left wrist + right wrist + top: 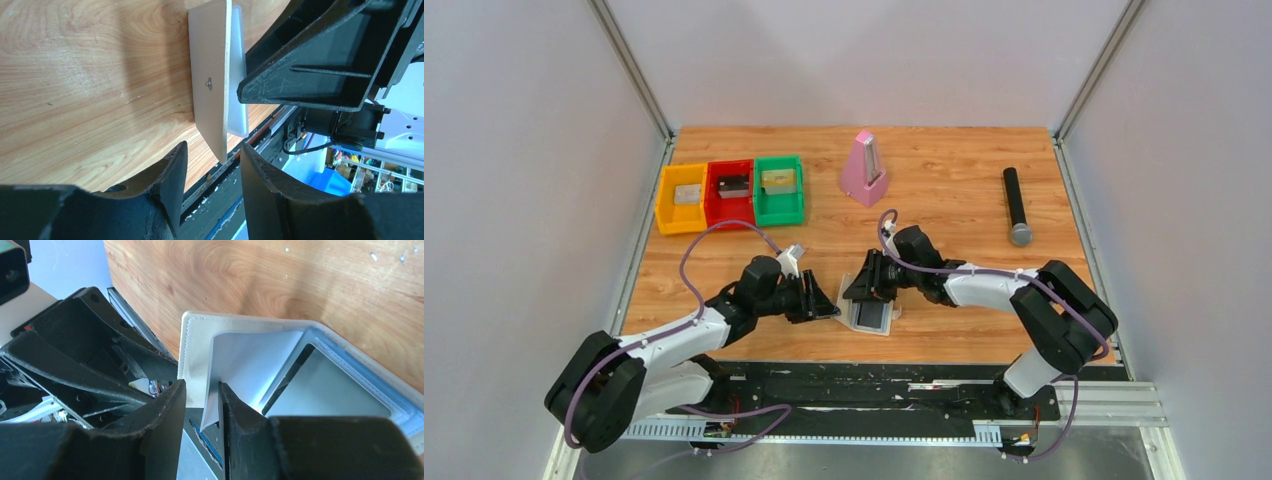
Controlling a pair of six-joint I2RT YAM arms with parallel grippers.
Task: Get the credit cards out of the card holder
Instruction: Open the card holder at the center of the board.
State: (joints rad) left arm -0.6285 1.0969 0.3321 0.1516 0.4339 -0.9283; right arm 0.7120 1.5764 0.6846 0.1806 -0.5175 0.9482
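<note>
The card holder (886,318) lies open near the table's front edge, its left half standing up as a cream flap (212,85) with a metal snap. A dark grey credit card (869,315) shows in the flat half, and as a grey face (325,390) in the right wrist view. My left gripper (830,307) is open, and the flap's lower corner sits just ahead of its tips (212,152) with a gap on both sides. My right gripper (862,293) straddles the flap's edge from the other side. A pale blue inner sheet (250,360) rests against one finger, with a gap to the other.
Yellow (682,197), red (730,190) and green (779,188) bins stand in a row at the back left, each with a small item inside. A pink metronome (864,168) stands at the back centre. A black microphone (1016,205) lies at the right.
</note>
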